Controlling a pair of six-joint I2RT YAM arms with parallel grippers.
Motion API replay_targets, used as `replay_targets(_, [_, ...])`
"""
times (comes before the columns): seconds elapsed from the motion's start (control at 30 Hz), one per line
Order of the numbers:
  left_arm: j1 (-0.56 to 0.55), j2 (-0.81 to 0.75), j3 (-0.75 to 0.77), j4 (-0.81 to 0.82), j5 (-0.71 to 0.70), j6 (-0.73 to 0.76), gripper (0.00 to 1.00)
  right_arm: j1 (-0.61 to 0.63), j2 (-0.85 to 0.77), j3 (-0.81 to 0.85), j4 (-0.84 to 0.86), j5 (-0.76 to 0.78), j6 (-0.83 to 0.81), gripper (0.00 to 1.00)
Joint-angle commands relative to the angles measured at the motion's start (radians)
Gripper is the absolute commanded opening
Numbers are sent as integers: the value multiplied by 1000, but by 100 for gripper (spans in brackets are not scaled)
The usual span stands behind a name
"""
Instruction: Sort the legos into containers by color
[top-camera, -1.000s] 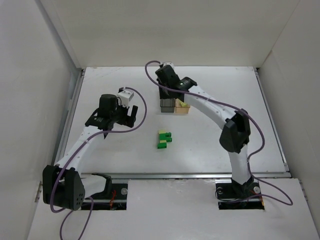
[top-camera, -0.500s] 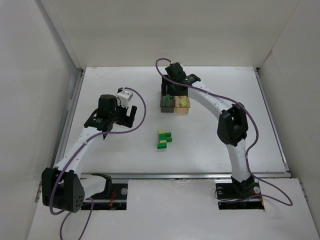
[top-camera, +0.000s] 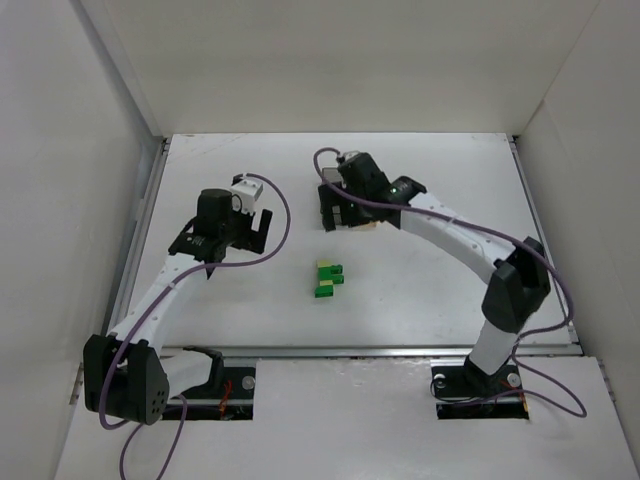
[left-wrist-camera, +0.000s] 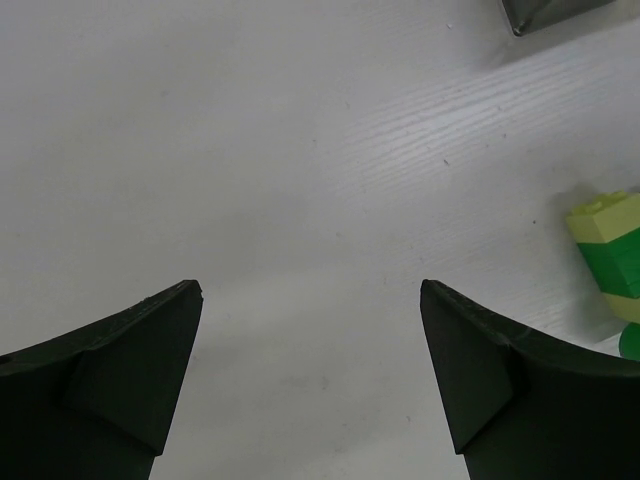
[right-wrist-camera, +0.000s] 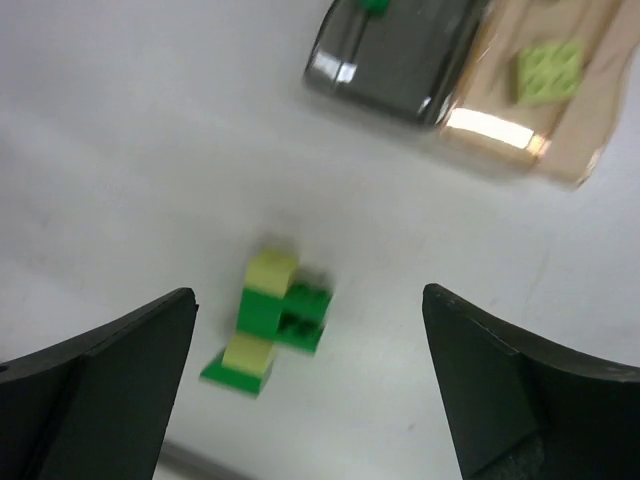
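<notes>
**Both grippers open, a pile of bricks on the table**

The right gripper (top-camera: 333, 215) hangs over the containers, its fingers wide apart and holding nothing. The dark grey box (right-wrist-camera: 400, 55) has a green brick (right-wrist-camera: 373, 5) in it. The tan box (right-wrist-camera: 540, 120) joined beside it holds a pale yellow-green brick (right-wrist-camera: 548, 70). A small pile of legos (top-camera: 327, 279) sits on the table (top-camera: 420, 300) near the boxes, not touching them. The left gripper (left-wrist-camera: 310, 288) is wide apart too.

The white table (left-wrist-camera: 300, 150) is matt, with a fine brushed grain. The small dark green and pale yellow-green plastic bricks (right-wrist-camera: 265, 320) are smooth with a soft sheen. The smoky dark grey translucent plastic box (right-wrist-camera: 400, 60) and the pale orange-tan translucent plastic box (right-wrist-camera: 490, 130) are glossy and catch bright highlights. The left gripper (left-wrist-camera: 308, 290) has matt black fingers (left-wrist-camera: 120, 370).
</notes>
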Motion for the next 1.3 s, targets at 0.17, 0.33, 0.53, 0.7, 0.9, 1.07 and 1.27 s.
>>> replay_targets(0.17, [12,-3,-7,92,-68,-150,89,186,-95,-234,14,-57,165,100])
replay_targets(0.33, [3,15,-30,107,-97,-151,89,222,5,-200,35,-37,198,100])
replay_targets(0.53, [-17,6,-39,130,-116,-134,89,222,112,-120,26,55,207,91])
replay_targets(0.7, [-17,-32,-60,111,-116,-134,89,222,152,-87,15,109,207,75])
replay_targets(0.9, [-17,-55,-61,101,-116,-124,89,222,189,-67,-25,109,225,51])
replay_targets(1.07, [-17,-75,-70,101,-136,-115,89,222,166,-76,-35,109,245,53])
replay_targets(1.27, [-17,-75,-70,101,-136,-115,90,222,195,-70,-44,98,259,58])
